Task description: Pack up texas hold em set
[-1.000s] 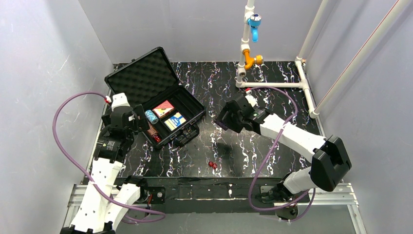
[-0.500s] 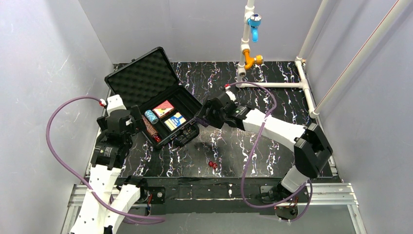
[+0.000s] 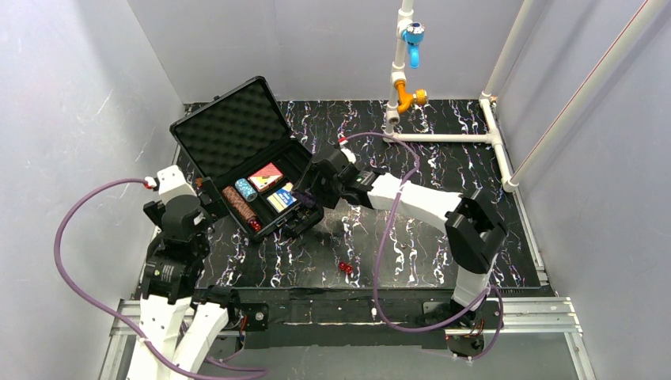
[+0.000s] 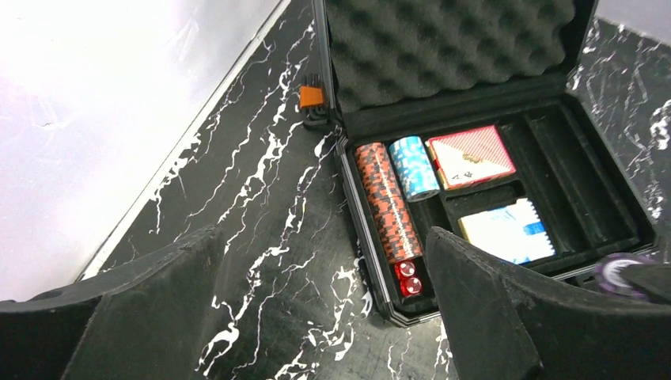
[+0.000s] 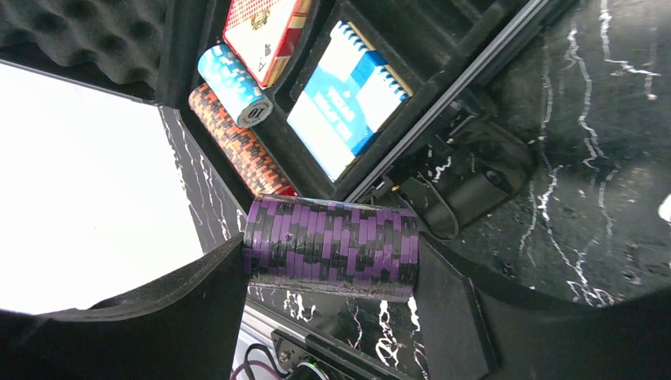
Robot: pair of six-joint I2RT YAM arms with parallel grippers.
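Note:
The black case (image 3: 207,123) lies open at the left, its foam lid tipped back. Inside it are a brown chip stack (image 4: 388,202), a blue chip stack (image 4: 413,166), a red card box (image 4: 471,154), a blue card box (image 4: 506,229) and two red dice (image 4: 407,277). My right gripper (image 5: 331,273) is shut on a purple chip stack (image 5: 332,237), held sideways over the case's near right rim. My left gripper (image 4: 320,261) stands open over the table, left of the case, with nothing between its fingers.
Two more red dice (image 3: 345,267) lie on the marbled table near the front middle. A white pipe frame (image 3: 443,136) with a blue fitting (image 3: 412,36) and an orange fitting (image 3: 409,98) stands at the back right. The case's handle (image 5: 475,186) sticks out below its rim.
My right arm has swung left, carrying the purple chip stack from mid-table to the case's right rim. My left arm has risen a little beside the case.

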